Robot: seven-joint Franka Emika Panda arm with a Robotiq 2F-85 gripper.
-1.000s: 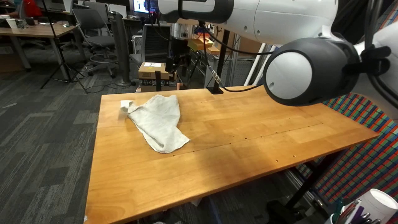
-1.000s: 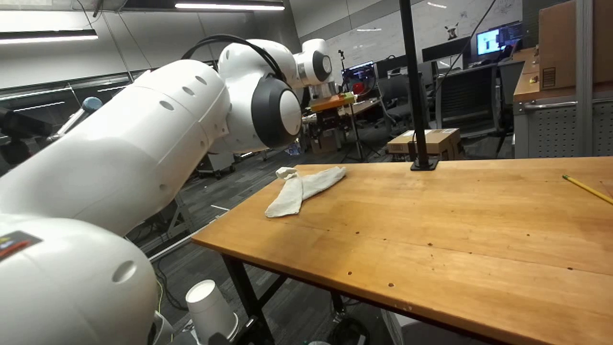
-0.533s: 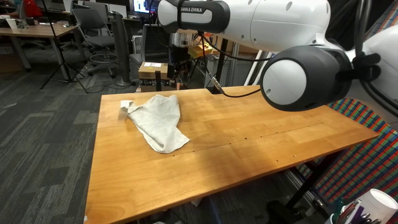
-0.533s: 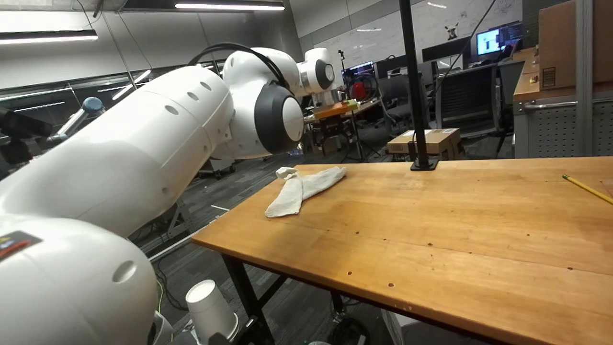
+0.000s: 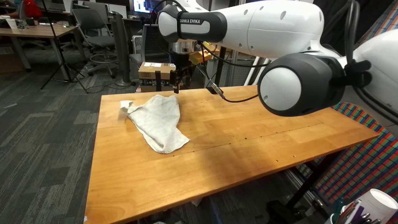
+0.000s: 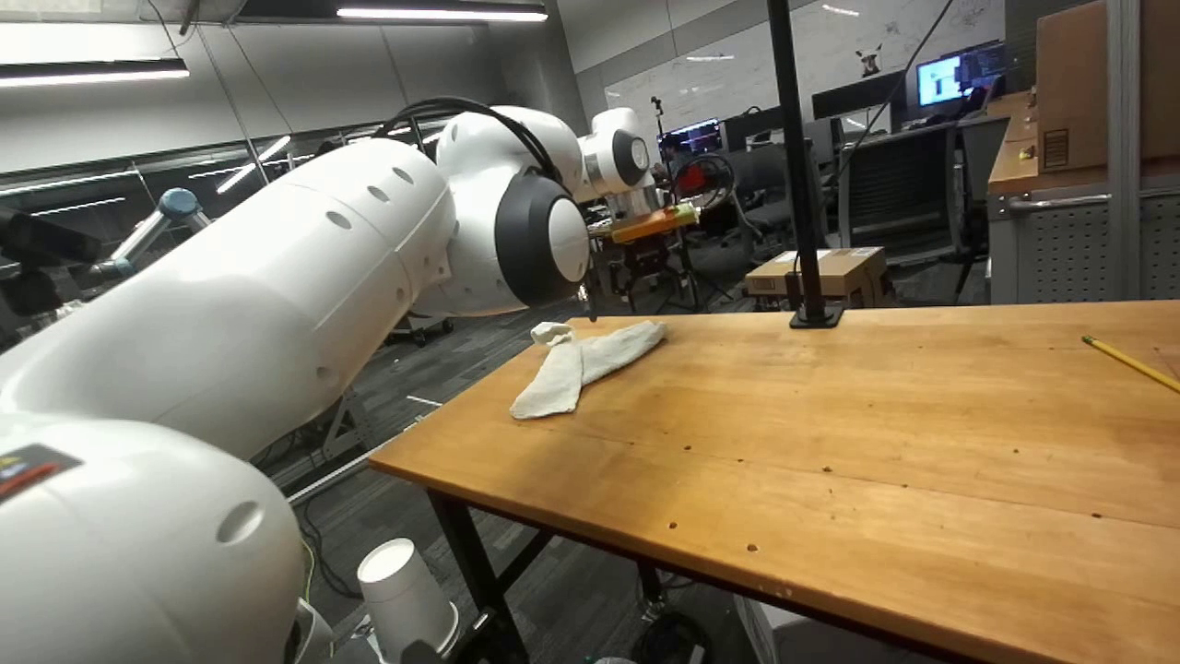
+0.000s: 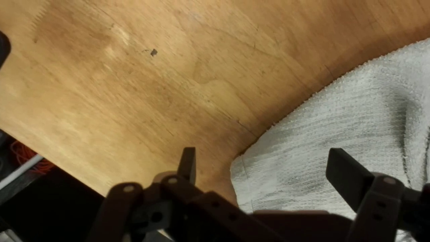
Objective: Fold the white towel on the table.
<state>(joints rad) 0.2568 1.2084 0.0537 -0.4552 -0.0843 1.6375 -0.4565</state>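
Note:
A white towel (image 5: 158,123) lies crumpled on the wooden table (image 5: 236,155), near its far left corner in this exterior view. It has a bunched-up end at the left and a loose corner pointing right. It also shows in an exterior view (image 6: 553,380) and in the wrist view (image 7: 302,168). My gripper (image 7: 262,155) is open and empty above the towel's edge. In the wrist view the left finger is over bare wood and the right finger over the cloth. In an exterior view the gripper (image 5: 182,85) hangs by the table's far edge, behind the towel.
A black pole (image 6: 800,184) stands on the table's far edge. A pencil (image 6: 1132,364) lies on the tabletop. Cardboard boxes (image 5: 154,71) stand behind the table. A cable (image 5: 241,100) hangs beneath the arm. White cups (image 6: 406,590) stand beside the table.
The arm and gripper have moved down toward the table's far edge, and slightly right in one exterior view. The towel has not moved.

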